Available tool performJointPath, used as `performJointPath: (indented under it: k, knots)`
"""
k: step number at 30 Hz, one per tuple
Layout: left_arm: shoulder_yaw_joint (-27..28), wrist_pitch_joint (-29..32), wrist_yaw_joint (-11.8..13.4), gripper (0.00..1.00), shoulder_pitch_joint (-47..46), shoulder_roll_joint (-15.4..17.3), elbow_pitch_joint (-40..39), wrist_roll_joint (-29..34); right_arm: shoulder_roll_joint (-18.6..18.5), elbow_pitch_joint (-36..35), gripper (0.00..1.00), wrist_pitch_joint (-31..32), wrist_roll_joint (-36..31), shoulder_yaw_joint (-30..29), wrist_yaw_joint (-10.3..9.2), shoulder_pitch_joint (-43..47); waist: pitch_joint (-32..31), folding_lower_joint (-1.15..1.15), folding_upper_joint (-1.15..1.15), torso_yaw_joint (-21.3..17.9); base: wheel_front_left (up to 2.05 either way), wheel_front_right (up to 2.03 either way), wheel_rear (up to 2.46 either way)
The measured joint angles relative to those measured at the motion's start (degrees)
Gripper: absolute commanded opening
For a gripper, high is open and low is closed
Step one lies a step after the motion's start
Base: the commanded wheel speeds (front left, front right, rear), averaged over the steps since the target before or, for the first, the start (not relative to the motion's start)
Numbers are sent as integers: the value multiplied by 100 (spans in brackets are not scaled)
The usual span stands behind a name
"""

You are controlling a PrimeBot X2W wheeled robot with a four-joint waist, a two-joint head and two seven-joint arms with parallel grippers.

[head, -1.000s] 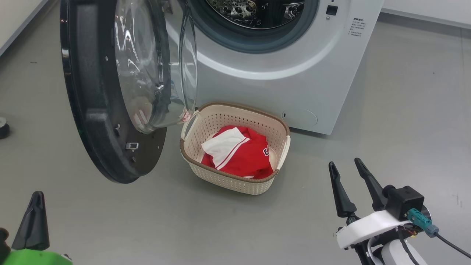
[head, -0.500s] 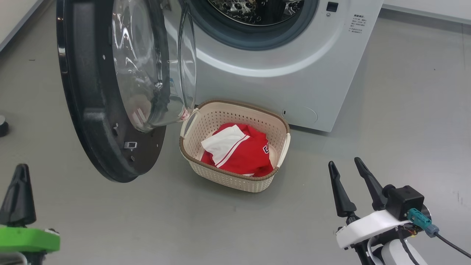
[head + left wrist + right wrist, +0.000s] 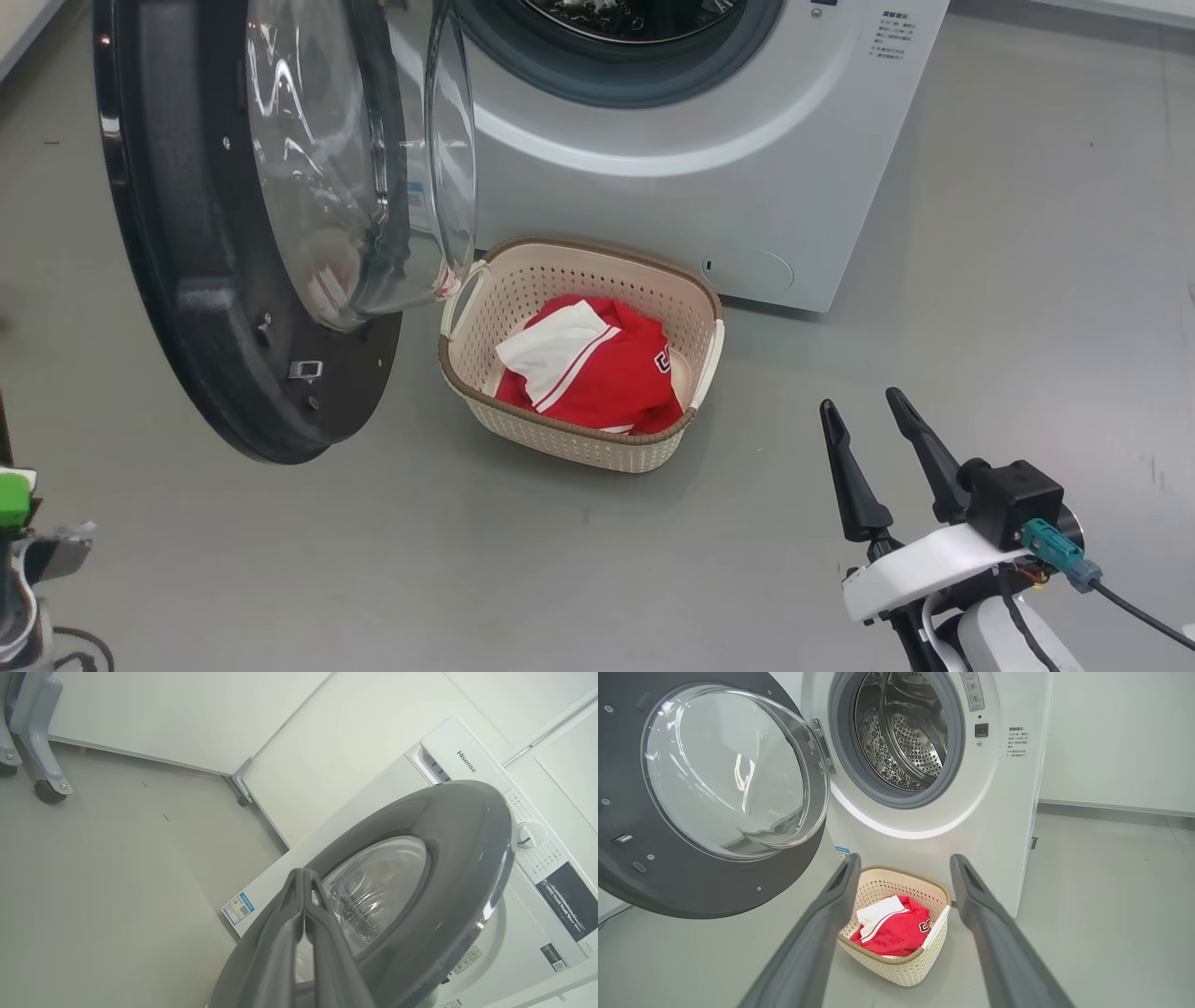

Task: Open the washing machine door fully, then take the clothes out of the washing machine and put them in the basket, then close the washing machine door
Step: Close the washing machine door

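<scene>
The washing machine door (image 3: 187, 308) hangs wide open at the left, its glass bowl facing the white washing machine (image 3: 747, 159). The steel drum (image 3: 901, 742) looks bare inside. On the floor in front stands the cream basket (image 3: 569, 443) with red and white clothes (image 3: 597, 373) inside. My right gripper (image 3: 859, 406) is open at the lower right, apart from the basket; its wrist view has the basket (image 3: 896, 970) between the spread fingers. In the left wrist view my left gripper (image 3: 303, 873) is shut on nothing, pointing at the door's outer face (image 3: 448, 858).
Grey floor lies all around the basket and to the right of the machine. A grey wheeled stand leg (image 3: 32, 742) sits near the white wall panels behind the door. A cabled connector (image 3: 1055, 546) sticks out of my right wrist.
My left gripper has slid left and partly out of the head view's lower left corner. The head camera has shifted slightly. Door, basket, clothes and right gripper stay as they were.
</scene>
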Motion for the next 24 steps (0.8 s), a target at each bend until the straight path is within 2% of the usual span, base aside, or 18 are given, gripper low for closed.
performJointPath:
  k: [3, 9, 14, 16, 24]
  knots:
    - [264, 433, 203, 0, -223, -92, 43, -699, 0, 0, 100, 0, 0, 26, 0, -38, 51, 0, 0, -42, 0, 0, 0]
    - [656, 1310, 848, 0, -576, -221, 267, -1837, -2, 4, 100, 0, 0, 40, 1, -65, 139, 0, 0, -140, 0, 0, 0]
    - [712, 1908, 1366, 0, -857, -312, 385, -2391, -8, 12, 100, 0, 1, 23, 2, -79, 168, 0, 0, -183, 0, 0, 0]
    - [726, 2201, 1390, 0, -888, -308, 420, -2520, -7, 23, 100, 0, 1, 25, 2, -79, 169, 0, 0, -199, 0, 0, 0]
    - [825, 2717, 1435, 0, -890, -282, 553, -2841, -5, 41, 100, 0, 2, 29, 2, -83, 146, 0, 0, -248, 0, 0, 0]
